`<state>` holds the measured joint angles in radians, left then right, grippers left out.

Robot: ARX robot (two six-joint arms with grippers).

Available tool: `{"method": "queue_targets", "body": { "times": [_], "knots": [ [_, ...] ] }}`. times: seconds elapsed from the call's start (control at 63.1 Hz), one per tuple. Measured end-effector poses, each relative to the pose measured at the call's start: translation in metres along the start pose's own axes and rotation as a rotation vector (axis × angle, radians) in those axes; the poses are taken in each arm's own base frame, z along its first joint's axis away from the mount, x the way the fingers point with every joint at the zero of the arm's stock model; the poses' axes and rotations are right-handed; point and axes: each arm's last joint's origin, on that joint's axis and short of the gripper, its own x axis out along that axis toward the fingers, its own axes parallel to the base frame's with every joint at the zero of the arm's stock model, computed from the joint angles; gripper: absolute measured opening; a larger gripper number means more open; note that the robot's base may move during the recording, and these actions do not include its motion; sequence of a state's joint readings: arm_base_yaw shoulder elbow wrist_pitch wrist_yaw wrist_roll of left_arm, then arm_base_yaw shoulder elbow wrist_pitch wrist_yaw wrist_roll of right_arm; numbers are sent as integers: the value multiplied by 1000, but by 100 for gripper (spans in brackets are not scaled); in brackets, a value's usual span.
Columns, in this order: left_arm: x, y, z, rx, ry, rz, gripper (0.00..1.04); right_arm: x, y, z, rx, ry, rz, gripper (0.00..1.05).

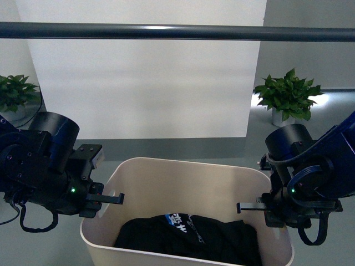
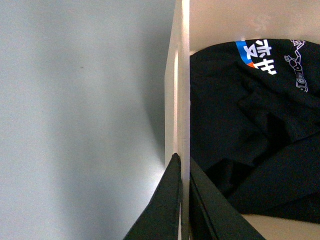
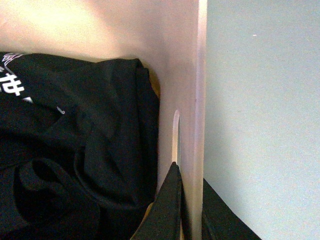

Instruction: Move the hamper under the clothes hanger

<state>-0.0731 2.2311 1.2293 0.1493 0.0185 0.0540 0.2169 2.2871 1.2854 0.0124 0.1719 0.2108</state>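
The beige hamper (image 1: 177, 177) stands low in the middle of the front view with black clothes (image 1: 188, 235) inside. My left gripper (image 1: 105, 198) is shut on its left short wall; the left wrist view shows the wall's rim (image 2: 185, 100) pinched between the dark fingers (image 2: 167, 200). My right gripper (image 1: 252, 206) is shut on the right short wall; the right wrist view shows the wall (image 3: 192, 100) between the fingers (image 3: 167, 205), by the slot handle (image 3: 176, 130). The clothes hanger's dark grey bar (image 1: 177, 31) runs across the top, above and beyond the hamper.
A white wall panel (image 1: 150, 83) stands behind the bar. Potted green plants sit on the floor at far left (image 1: 14, 94) and far right (image 1: 288, 97). Grey floor (image 2: 75, 125) lies on both outer sides of the hamper.
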Motion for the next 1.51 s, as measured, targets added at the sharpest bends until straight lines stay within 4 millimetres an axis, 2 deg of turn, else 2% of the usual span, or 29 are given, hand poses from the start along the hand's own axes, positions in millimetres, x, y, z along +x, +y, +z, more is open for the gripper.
{"method": "queue_targets", "body": {
  "times": [0.27, 0.523, 0.603, 0.682, 0.825, 1.015, 1.253, 1.507],
  "knots": [
    [0, 13, -1, -22, 2, 35, 4, -3, 14, -3, -27, 3, 36, 3],
    [0, 9, -1, -20, 6, 31, 4, -2, 9, -2, -18, 1, 19, 3],
    [-1, 7, 3, -93, 61, 92, 4, -1, 7, -1, -4, -5, 43, 3],
    [0, 6, 6, -148, 106, 133, 4, -1, 9, 1, 14, -17, 117, 3],
    [1, 8, 14, -193, 127, 153, 4, -2, 13, 1, 6, 14, 130, 3],
    [8, 7, 9, -205, 144, 163, 4, -1, 22, 4, -11, 8, 116, 3],
    [36, -5, -16, -211, 176, 142, 4, 26, 20, -16, -11, 34, 74, 3],
    [43, -11, -24, -206, 176, 136, 4, 41, 18, -26, 11, 38, 70, 3]
  ]
}}
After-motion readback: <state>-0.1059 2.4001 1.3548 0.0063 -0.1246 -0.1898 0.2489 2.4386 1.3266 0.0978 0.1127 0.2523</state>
